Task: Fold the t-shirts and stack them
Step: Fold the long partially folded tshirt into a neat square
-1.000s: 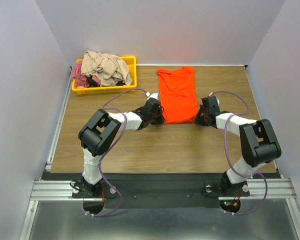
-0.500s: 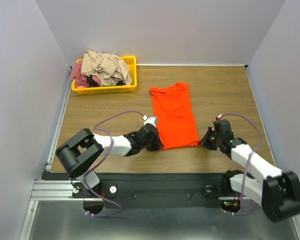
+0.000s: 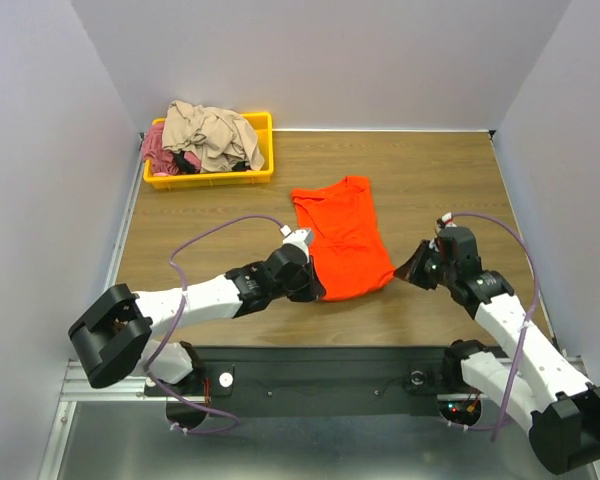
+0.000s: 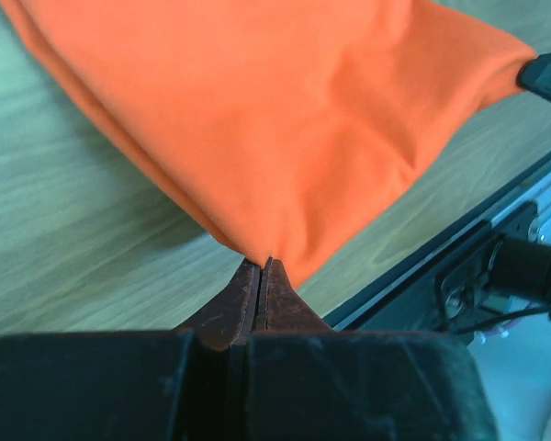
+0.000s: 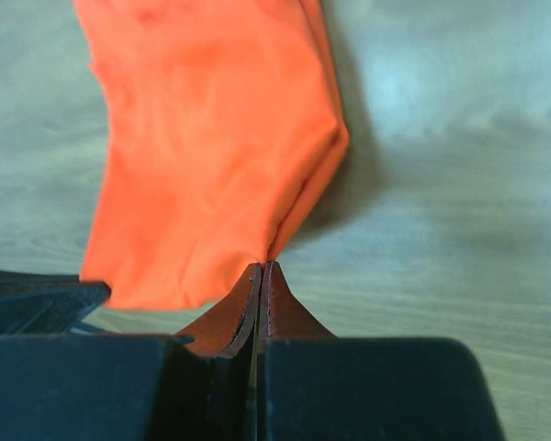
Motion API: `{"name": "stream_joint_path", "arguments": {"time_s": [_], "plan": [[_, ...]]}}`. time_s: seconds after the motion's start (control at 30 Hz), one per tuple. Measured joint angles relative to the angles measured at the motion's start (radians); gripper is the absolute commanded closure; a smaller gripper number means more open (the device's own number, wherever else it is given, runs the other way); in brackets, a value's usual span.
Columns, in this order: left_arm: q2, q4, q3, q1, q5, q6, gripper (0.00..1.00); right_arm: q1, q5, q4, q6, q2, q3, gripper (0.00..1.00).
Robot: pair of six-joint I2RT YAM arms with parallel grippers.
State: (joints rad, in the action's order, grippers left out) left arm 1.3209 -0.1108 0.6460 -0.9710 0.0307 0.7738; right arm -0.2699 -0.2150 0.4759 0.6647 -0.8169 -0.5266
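The bright orange-red t-shirt [image 3: 342,238] lies folded lengthwise on the wooden table, its collar end far and tilted left. My left gripper [image 3: 315,291] is shut on the shirt's near left corner, and in the left wrist view the cloth [image 4: 285,110] fans out from the pinched jaws of that gripper [image 4: 264,263]. My right gripper [image 3: 402,272] is shut on the near right corner, and in the right wrist view the orange cloth [image 5: 211,156] runs from that gripper [image 5: 264,265] away to the left. A beige-tan shirt [image 3: 212,130] and a dusty-pink one [image 3: 158,150] lie bunched in the tray.
The yellow tray [image 3: 210,179] stands at the far left corner of the table. The table's near edge with its black rail [image 3: 320,360] runs just below the shirt's near hem. Grey walls close in the left, right and far sides.
Both grippers have come toward the near edge with the orange-red shirt's near corners, dragging it closer and turning its collar end left. The right gripper has closed fully on its corner.
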Motion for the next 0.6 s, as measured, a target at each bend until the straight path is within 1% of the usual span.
{"name": "stream_joint_path", "arguments": {"time_s": [0.13,0.33,0.5,0.6], "plan": [[-0.006,0.045,0.07,0.029,-0.04,-0.014,1.0,0.0,0.038,0.006,-0.022,-0.065,-0.115,1.0],[0.008,0.066,0.2,0.13,-0.109,-0.065,1.0,0.0,0.102,-0.019,-0.049,-0.206,-0.28,1.0],[0.082,0.051,0.318,0.243,-0.111,-0.111,1.0,0.0,0.153,-0.046,-0.073,-0.348,-0.41,1.0],[0.127,0.056,0.374,0.28,-0.11,-0.136,1.0,-0.001,0.176,-0.064,-0.095,-0.433,-0.487,1.0]]}}
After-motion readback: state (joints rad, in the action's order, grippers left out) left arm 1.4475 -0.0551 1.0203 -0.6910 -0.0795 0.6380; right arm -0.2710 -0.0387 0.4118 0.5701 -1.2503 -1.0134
